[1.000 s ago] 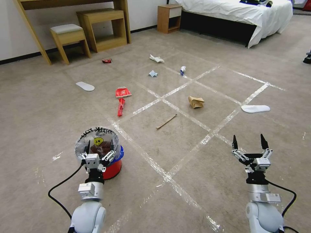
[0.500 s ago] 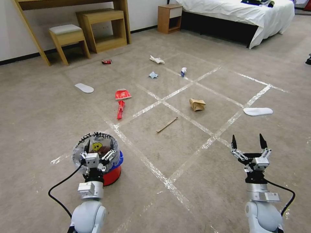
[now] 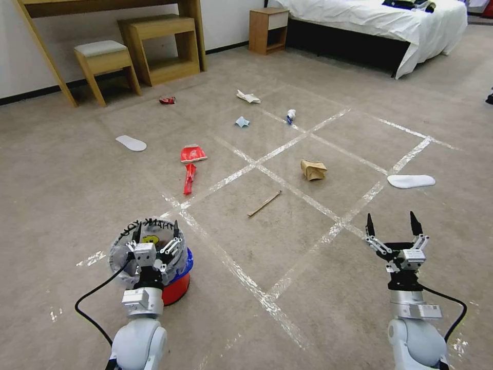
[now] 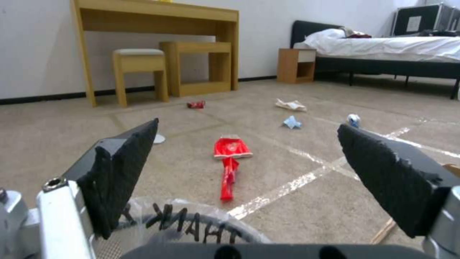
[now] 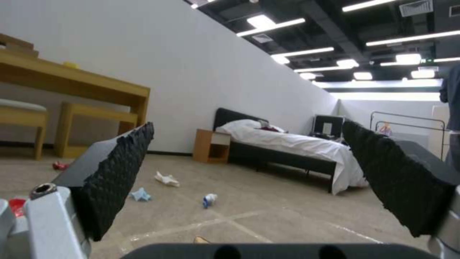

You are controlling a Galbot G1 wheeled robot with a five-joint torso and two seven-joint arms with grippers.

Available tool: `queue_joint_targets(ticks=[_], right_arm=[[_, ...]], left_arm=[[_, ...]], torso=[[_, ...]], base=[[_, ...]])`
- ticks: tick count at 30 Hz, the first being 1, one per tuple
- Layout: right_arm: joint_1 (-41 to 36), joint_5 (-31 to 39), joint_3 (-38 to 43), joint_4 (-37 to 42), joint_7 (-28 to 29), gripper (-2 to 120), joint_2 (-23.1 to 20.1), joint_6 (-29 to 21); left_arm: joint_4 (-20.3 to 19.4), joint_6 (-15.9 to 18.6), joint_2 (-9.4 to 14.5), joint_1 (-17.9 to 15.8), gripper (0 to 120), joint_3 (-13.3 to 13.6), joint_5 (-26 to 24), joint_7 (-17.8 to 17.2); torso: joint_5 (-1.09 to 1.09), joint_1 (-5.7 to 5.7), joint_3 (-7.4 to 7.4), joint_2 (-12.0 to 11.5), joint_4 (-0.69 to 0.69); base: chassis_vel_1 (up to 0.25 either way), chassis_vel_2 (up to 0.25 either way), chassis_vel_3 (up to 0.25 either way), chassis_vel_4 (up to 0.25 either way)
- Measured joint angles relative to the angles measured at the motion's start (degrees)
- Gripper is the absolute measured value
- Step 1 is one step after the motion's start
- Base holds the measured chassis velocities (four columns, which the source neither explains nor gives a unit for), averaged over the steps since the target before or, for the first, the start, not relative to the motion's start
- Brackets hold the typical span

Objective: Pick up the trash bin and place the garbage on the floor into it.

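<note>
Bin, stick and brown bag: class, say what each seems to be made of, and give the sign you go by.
Bin: looks like smooth red plastic with a blue rim, lined with thin clear film, wrinkled and printed with black letters. Stick: probably wood, pale tan, matte and straight. Brown bag: likely kraft paper, dull brown with sharp crumpled folds.

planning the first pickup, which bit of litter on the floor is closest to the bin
The red wrapper, lying long and narrow just past the trash bin under the left tool. The wooden stick is farther right; the rest lies farther off.
</note>
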Motion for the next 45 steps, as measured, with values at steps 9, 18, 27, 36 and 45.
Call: queue_joint_targets(ticks=[9,18,27,36,45], right_arm=[[-0.05,-0.01,0.06,0.12,-0.16,100,0.04,-0.02],[-0.04,-0.85,-0.19,-0.28,-0.17,100,0.38,0.51],[0.32,-0.76,0.05,-0.73,-0.17,100,-0.49,0.65],[0.07,-0.79,0.69,-1.56,0.17,100,-0.81,0.81],[-0.14,-0.81,1.62,-2.35,0.34,100,-1.31,1.43]], left_arm=[[-0.51,0.29,0.51,0.13,99,-0.12,-0.59,-0.18],[-3.27,5.18,2.11,0.62,100,-0.76,-1.52,-5.53],[-10.22,20.91,15.52,-2.77,100,-6.29,-16.24,-15.71],[-6.82,34.05,28.48,-7.21,100,-15.61,-34.85,-19.16],[-9.77,53.91,34.19,-6.41,100,-16.55,-57.52,-28.82]], torso=[[0.00,0.00,0.00,0.00,-0.01],[0.00,0.00,0.00,0.00,0.00],[0.00,0.00,0.00,0.00,0.00],[0.00,0.00,0.00,0.00,0.00],[-0.01,0.00,0.00,0.00,0.00]], base=[[-0.065,0.055,0.065,-0.064],[-0.073,0.085,0.071,-0.088],[-0.017,0.015,0.018,-0.011],[0.000,0.000,0.000,0.000],[0.000,0.000,0.000,0.000]])
